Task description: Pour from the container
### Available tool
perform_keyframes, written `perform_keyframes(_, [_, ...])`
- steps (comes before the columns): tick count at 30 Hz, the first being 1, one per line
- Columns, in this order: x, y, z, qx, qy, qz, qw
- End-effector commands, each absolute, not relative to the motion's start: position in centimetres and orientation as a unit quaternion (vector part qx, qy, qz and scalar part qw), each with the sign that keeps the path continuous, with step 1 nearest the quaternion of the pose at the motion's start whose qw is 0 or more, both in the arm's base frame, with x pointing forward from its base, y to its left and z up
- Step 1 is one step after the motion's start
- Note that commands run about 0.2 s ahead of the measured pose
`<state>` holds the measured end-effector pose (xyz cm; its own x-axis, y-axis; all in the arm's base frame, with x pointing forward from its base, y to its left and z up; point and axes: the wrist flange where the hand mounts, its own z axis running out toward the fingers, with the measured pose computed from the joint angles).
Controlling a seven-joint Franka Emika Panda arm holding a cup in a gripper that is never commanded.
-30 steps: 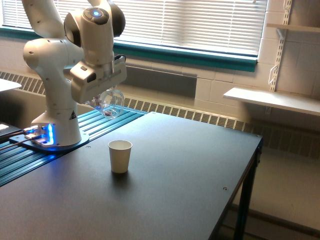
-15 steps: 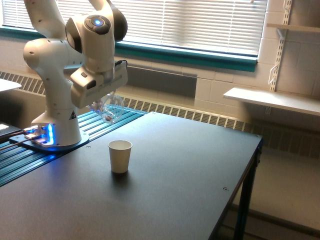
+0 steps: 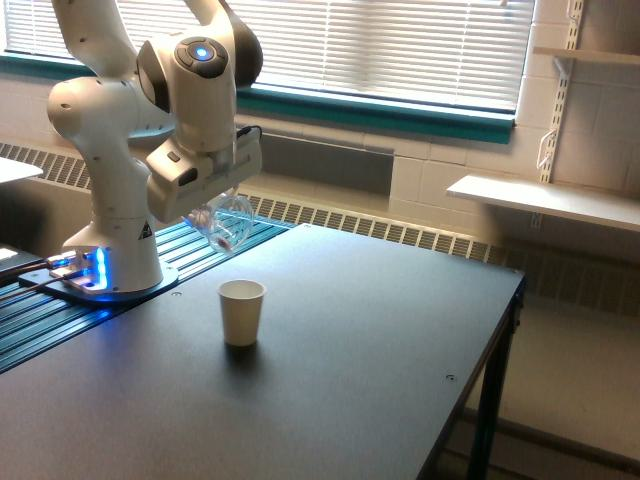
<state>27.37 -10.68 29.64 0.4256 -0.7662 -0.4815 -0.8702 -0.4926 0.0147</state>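
1. The white Franka arm (image 3: 105, 150) stands on a base with a blue light (image 3: 97, 268), on a ribbed blue-lit strip along the table's edge at the exterior view's left.
2. Its gripper (image 3: 215, 205) hangs in the air above the table's far left part, under the wrist housing that bears a glowing blue dot.
3. The gripper is closed on the clear glass jar (image 3: 227, 220); the fingers themselves are mostly hidden behind the hand body and the glass, so how wide they stand cannot be read beyond the fact that they clasp the jar.
4. The jar is tilted well off upright, held clear of the tabletop with nothing under it touching.
5. Small reddish-brown pieces show through the jar's wall, gathered at its lower side.
6. A white paper cup (image 3: 241, 311) stands upright on the dark table (image 3: 380, 350), nearer the camera than the jar and a little toward the exterior view's right of it, well below it.
7. The cup is apart from the arm's base and from every table edge.
8. Behind the table run a window with closed blinds (image 3: 400, 45) and a wall shelf (image 3: 545, 200) at the exterior view's right.
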Motion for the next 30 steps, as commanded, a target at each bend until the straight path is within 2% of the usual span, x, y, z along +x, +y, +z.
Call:
perform_keyframes(1, [28.2,-10.9,29.4,-0.83,0.495,0.225,0.12])
perform_keyframes(30, [31.5,-11.2,27.9,-0.819,0.5,0.254,0.117])
